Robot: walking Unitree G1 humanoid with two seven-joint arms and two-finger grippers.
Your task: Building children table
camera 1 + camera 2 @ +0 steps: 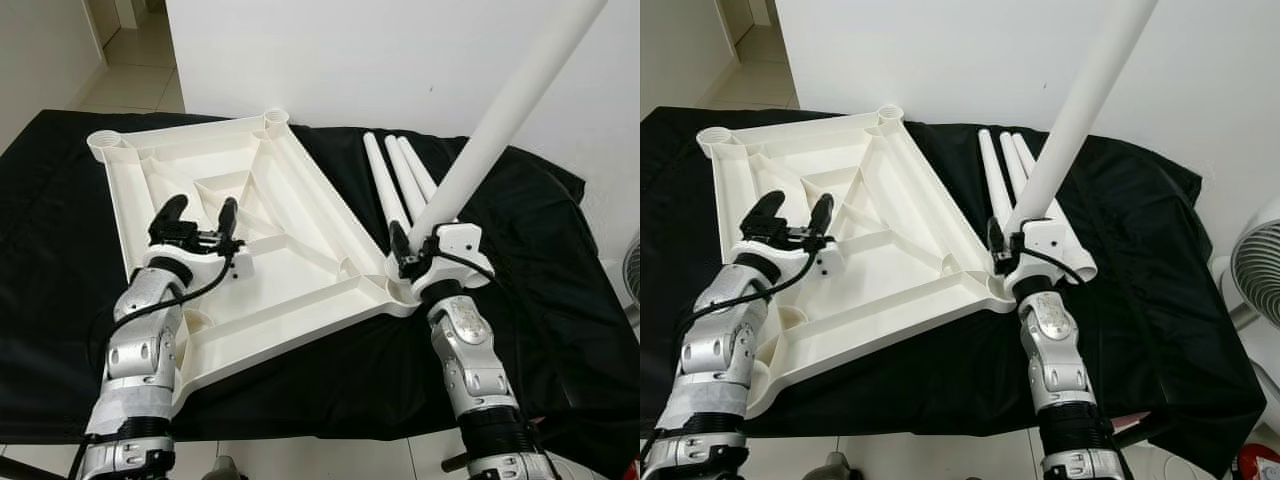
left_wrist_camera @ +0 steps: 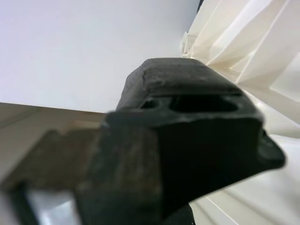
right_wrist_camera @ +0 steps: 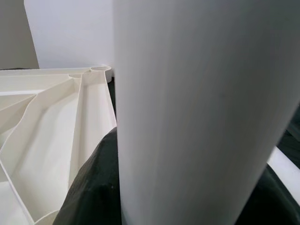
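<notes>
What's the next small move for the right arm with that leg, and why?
Probably lower the table leg a little, seating its bottom end into the corner socket of the upturned tabletop. The right gripper holds the leg tilted, low end just at that near corner. The left gripper hovers open over the tabletop's ribs, and three spare legs lie on the black cloth.

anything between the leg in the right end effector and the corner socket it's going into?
Nothing visible. The right end effector holds the white leg tilted, its lower end right by the near-right corner socket of the upturned tabletop. The contact itself is hidden behind the end effector.
</notes>
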